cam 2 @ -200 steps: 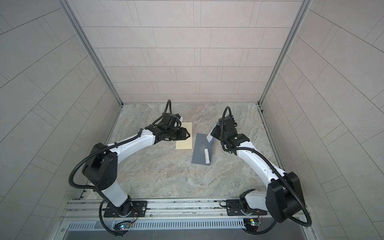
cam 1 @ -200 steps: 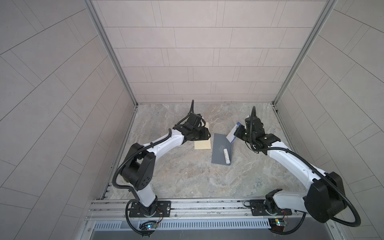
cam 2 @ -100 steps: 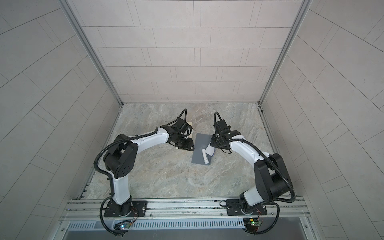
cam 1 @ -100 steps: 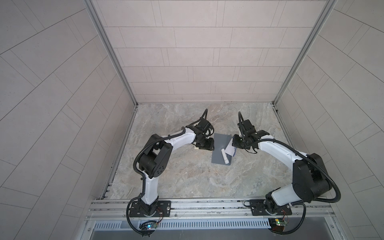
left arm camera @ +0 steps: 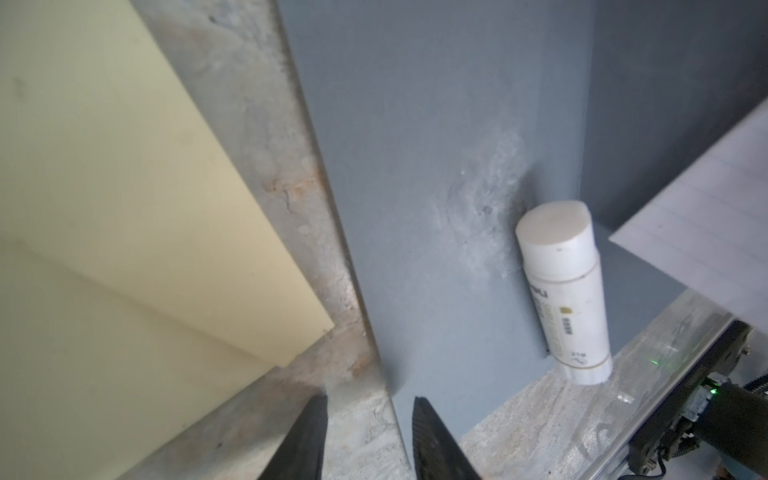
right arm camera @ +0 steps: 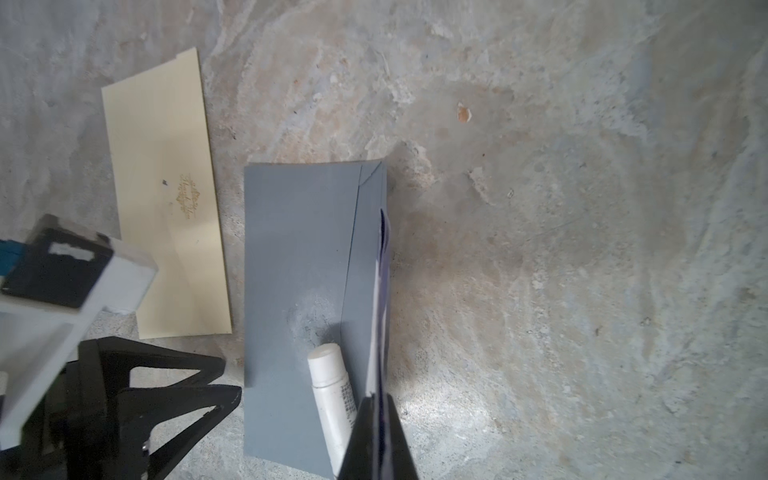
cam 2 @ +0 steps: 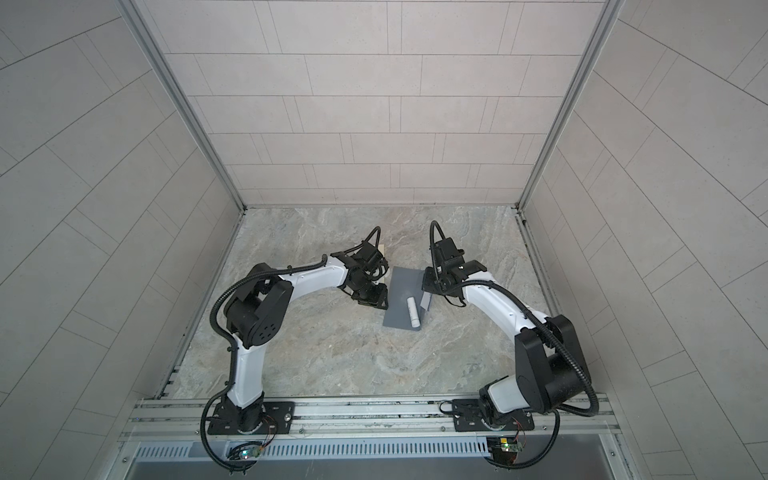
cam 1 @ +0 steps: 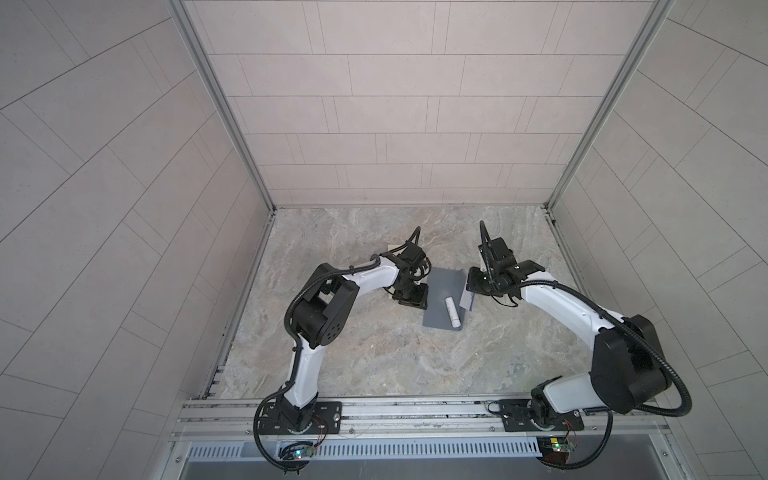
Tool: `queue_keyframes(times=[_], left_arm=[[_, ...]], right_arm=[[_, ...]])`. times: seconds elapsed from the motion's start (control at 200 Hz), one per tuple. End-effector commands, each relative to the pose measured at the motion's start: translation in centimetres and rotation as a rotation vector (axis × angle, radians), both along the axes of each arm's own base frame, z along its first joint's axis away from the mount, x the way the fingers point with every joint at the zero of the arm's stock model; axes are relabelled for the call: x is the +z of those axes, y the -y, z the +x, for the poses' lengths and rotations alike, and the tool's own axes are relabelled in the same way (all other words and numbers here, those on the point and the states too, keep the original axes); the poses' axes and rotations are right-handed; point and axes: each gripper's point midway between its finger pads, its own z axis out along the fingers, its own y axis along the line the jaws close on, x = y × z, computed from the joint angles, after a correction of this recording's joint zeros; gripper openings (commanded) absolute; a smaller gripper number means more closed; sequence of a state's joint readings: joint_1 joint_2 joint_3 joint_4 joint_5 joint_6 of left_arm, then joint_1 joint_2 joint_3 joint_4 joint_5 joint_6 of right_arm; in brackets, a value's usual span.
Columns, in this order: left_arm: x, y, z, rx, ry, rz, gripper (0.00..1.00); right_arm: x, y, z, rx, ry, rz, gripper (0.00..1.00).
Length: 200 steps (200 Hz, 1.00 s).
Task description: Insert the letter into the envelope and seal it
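Note:
A grey envelope lies flat on the table, its flap raised along the side nearest my right arm. My right gripper is shut on the letter, a white lined sheet held on edge over the flap side. My left gripper is low at the envelope's opposite long edge. It is open with a narrow gap, one fingertip over the envelope and one over bare table, gripping nothing.
A white glue stick lies on the envelope near the flap fold. A cream card with gold print lies beside the envelope under my left arm. Tiled walls enclose the marble table.
My left gripper left the cream card, came down to the envelope's near edge, and its jaws narrowed. My right gripper lowered the letter toward the envelope's flap side.

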State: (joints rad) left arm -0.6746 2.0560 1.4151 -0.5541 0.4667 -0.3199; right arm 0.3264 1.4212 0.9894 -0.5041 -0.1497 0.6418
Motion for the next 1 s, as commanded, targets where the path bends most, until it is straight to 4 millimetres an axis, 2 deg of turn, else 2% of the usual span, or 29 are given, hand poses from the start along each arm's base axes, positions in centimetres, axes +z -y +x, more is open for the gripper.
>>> queue_keyframes(times=[0.0,0.16,0.345,0.575,0.731,0.996], left_arm=[[-1.1,-0.2,-0.5,-0.028,-0.016,0.044,0.4],[-1.0,-0.1,-0.5,-0.035,-0.013,0.046,0.4],[-0.9,-0.1,-0.7,-0.039,-0.005,0.054,0.4],[-0.8,-0.2,-0.6,-0.038,-0.003,0.056,0.39],[-0.9,-0.1,-0.7,-0.04,-0.006,0.052,0.38],[-1.0,0.1,-0.8,-0.046,-0.011,0.049,0.38]], right_arm=[[2.5,0.4,0.6,0.0,0.075,-0.012,0.0],[1.6,0.6,0.6,0.005,0.045,-0.036,0.0],[-0.7,1.0,0.4,-0.005,-0.013,-0.071,0.0],[-4.7,1.1,-1.8,0.016,-0.16,-0.087,0.0],[-6.5,0.8,-2.9,0.028,-0.231,-0.073,0.0],[-8.0,-0.1,-2.4,0.034,-0.255,-0.037,0.0]])
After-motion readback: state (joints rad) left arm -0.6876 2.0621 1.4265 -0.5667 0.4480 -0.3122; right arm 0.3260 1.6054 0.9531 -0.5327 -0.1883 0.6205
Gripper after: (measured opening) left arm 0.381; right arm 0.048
